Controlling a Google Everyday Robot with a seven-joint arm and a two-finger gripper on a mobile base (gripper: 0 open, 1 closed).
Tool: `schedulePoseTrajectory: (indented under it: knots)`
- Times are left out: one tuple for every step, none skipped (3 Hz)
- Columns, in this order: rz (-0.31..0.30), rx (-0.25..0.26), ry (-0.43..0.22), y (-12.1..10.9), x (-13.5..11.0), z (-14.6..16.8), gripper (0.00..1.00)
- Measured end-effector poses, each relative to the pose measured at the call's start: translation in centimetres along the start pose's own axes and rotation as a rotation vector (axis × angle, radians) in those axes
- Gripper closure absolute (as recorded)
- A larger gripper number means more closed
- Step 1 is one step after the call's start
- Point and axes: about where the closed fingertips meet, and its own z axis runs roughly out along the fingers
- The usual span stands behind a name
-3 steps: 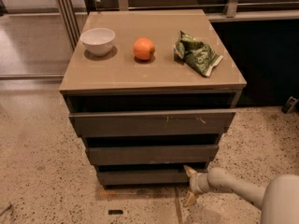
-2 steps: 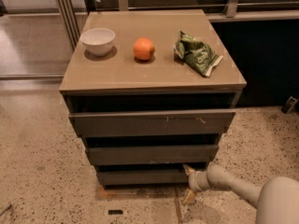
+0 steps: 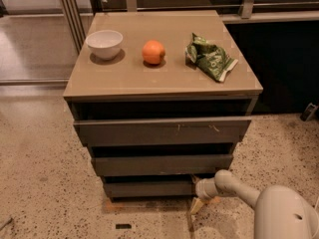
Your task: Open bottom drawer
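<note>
At the lower right of the cabinet, just above the floor, the hand (image 3: pixel 197 194) sits against the right end of the bottom drawer (image 3: pixel 149 188). It touches or nearly touches the edge of that dark grey front. Whether the hand is spread or closed cannot be told from this view. The pale arm (image 3: pixel 238 187) runs from it down to the right, to the rounded robot body (image 3: pixel 286 214) in the corner.

The bottom drawer is the lowest and narrowest-looking of three plain grey fronts, with a dark gap above it. Over it is the middle drawer (image 3: pixel 162 164), and above that the widest top drawer (image 3: pixel 162 131), which carries pale scratches right of centre.

On the tan surface (image 3: pixel 164 81) three things stand in a row, well apart from each other. A white bowl (image 3: pixel 104 44) is upright at the left, an orange (image 3: pixel 153 52) is in the middle, and a crumpled green bag (image 3: pixel 209 58) lies flat at the right. The speckled floor (image 3: pixel 40 183) spreads around the cabinet, with a small dark scrap (image 3: pixel 123 226) lying on it in front.
</note>
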Motion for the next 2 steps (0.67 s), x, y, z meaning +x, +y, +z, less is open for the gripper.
schedulePoseTrajectory:
  knots:
    - [0.000,0.000,0.000,-0.05,-0.01,0.01,0.00]
    - [-0.001,-0.029,0.013,0.55,-0.22,0.26,0.00]
